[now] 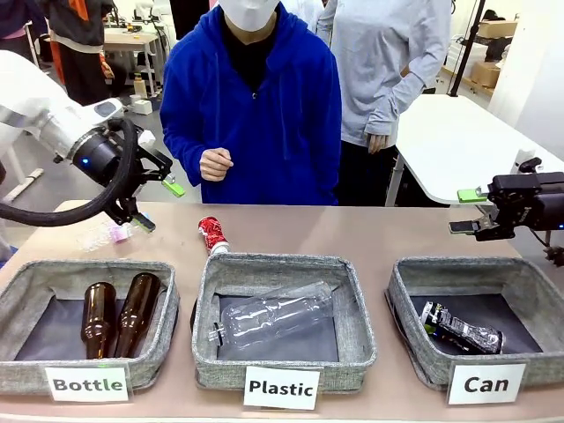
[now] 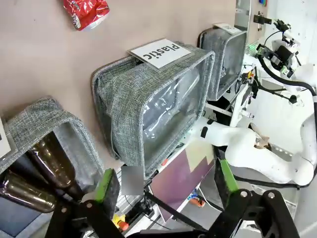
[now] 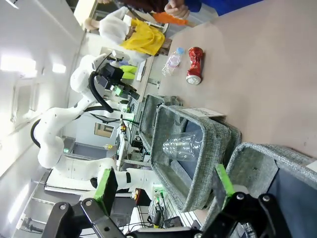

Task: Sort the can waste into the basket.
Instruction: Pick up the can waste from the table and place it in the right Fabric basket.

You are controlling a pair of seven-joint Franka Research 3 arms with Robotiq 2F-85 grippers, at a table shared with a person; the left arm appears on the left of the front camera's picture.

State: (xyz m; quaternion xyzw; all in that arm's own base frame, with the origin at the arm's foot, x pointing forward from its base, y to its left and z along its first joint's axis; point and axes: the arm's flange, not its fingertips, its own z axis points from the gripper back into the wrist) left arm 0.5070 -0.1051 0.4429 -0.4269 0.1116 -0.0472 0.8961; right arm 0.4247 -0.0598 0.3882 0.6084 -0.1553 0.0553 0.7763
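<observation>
We list, on the tan table (image 1: pixel 352 231), one red crushed drinks can (image 1: pixel 211 234) lying on its side in the open; its long axis runs from the robot's side toward the person, the far end leaning slightly to the robot's left, the near end just beside the far rim of the middle basket. Three baskets stand in a row along the near edge. At the robot's right end we record the grey woven-fabric rectangular basket (image 1: pixel 480 265) with a white front card reading "Can", its long side parallel to the table edge and its card facing the robot; inside lies one dark crushed can (image 1: pixel 462 329), slanted across the dark lining. The like grey basket carded "Plastic" (image 1: pixel 280 263) holds a clear plastic bottle (image 1: pixel 273 315) on its side. The like grey basket carded "Bottle" (image 1: pixel 88 268) holds two brown glass bottles (image 1: pixel 119 315), necks toward the robot. The left gripper (image 1: pixel 159 206) hangs above the table's far left, fingers spread wide with nothing between them, near a crumpled clear plastic bottle (image 1: pixel 106 234). The right gripper (image 1: pixel 466 211) hovers above the Can basket's far side, likewise spread and empty. We note a person in a blue hooded top (image 1: pixel 264 97) at the far side, one hand (image 1: pixel 214 164) curled at the waist
</observation>
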